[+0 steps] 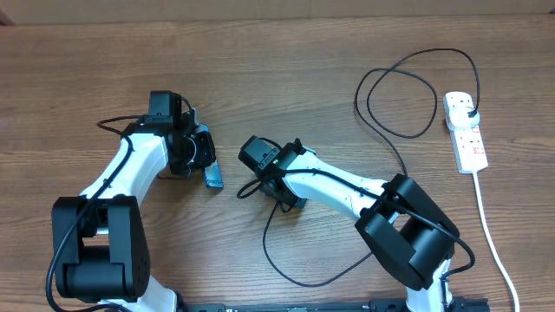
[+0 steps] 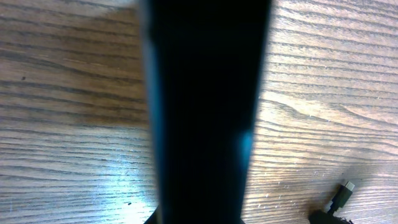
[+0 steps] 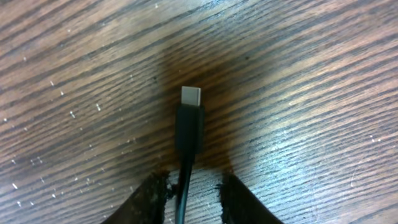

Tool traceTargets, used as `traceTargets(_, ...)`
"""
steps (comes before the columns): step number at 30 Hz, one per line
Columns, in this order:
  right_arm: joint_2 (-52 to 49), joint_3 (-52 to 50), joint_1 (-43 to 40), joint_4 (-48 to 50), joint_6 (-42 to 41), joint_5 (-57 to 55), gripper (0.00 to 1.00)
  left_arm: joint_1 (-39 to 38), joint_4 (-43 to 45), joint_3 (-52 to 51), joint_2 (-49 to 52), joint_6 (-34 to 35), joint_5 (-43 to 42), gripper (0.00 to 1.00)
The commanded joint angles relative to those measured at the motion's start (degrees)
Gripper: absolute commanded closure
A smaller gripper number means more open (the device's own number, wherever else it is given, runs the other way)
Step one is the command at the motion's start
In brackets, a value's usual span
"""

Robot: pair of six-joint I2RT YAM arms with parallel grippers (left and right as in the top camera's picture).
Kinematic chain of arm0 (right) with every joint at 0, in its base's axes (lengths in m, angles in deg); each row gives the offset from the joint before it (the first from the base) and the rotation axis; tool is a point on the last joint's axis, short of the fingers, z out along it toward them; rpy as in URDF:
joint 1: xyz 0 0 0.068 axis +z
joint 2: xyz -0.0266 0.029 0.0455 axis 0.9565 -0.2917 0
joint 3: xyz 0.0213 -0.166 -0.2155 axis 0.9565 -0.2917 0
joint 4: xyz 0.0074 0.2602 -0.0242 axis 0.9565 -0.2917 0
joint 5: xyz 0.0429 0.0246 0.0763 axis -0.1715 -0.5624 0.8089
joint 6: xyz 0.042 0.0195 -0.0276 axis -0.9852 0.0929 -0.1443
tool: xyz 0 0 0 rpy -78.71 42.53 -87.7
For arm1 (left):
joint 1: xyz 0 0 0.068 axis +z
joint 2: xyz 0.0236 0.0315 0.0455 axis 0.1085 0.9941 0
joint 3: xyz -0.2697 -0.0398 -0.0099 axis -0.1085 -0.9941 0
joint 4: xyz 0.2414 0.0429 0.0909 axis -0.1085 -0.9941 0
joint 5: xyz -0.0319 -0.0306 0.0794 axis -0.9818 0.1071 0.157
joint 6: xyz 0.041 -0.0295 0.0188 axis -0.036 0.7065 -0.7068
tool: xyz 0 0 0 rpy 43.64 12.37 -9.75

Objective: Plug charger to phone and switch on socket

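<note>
The left end effector (image 1: 205,160) is clamped on the phone (image 1: 212,178), held on edge left of centre in the overhead frame. The charger (image 3: 189,127) is straddled by the right end effector (image 3: 191,196) at centre, its tip near the phone; whether it is gripped cannot be told. The socket (image 1: 466,130) is seen on the tabletop (image 1: 286,61) at the right edge.
</note>
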Motion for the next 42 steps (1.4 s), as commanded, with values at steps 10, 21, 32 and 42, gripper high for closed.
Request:
traceTargets(10,-1.1,-0.3,-0.5,-1.1,4.7,-0.5,0.96,-0.1,-0.1,-0.1,-0.8,-1.1,-1.1,0.96)
traceTargets(21,9.6,0.7,-5.4,-1.9,28.9,11.2,0.96,4.4,5.8,0.0,-3.0,-4.7,-32.2,0.96)
traceTargets(32,26.2,-2.7,-4.2,0.1,50.8,27.0,0.96,11.2,6.4,0.0,-10.1,-6.1,-50.4,0.96)
traceTargets(42,29.9,-16.9,-0.7,23.8,50.1,45.0,0.96,11.1,6.6,0.0,-14.6,0.0,-55.5,0.96)
